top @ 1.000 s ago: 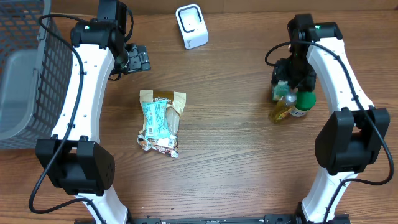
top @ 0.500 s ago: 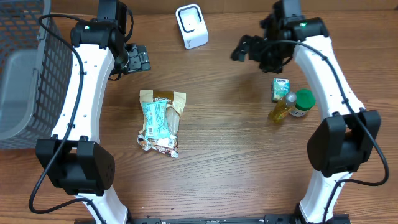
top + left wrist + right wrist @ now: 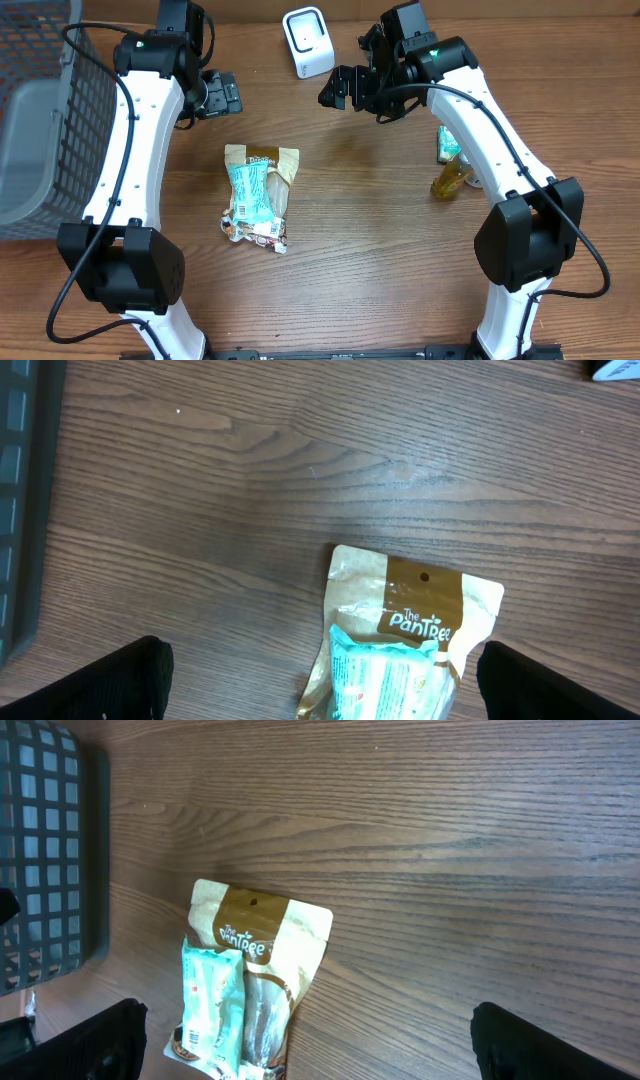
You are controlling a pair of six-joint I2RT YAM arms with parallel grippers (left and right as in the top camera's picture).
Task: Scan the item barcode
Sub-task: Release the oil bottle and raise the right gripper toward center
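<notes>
Fingers (image 3: 130, 680) of the L gripper (image 3: 228, 95) stood wide apart w/ nothing between them, and the R gripper (image 3: 338, 90) was just as wide and empty, its fingers (image 3: 555, 1040) showing only at the frame corners. Both wrist cams looked down at the pouch (image 3: 258, 195), so either arm looked free to go for it.

The pouch, prob. the item to scan, lay flat on the table (image 3: 370, 250), left of centre and nearer than both grippers, touched by neither. Brown header end pointed far, clear window end near. No barcode showed on the upper face, so it may be underneath or too small to read; a flip could be needed.

The scanner (image 3: 308, 42) stood at the far edge, about centre, between the two grippers and well apart from the pouch. Its window seemed to face near, which would suit holding the pouch up in front of it.

The basket (image 3: 40, 120) sat far left, likely for scanned goods. A bottle (image 3: 452, 178) and a carton (image 3: 448, 145) waited right, partly under the R arm.

Task looked already under way, but pick not yet made.
</notes>
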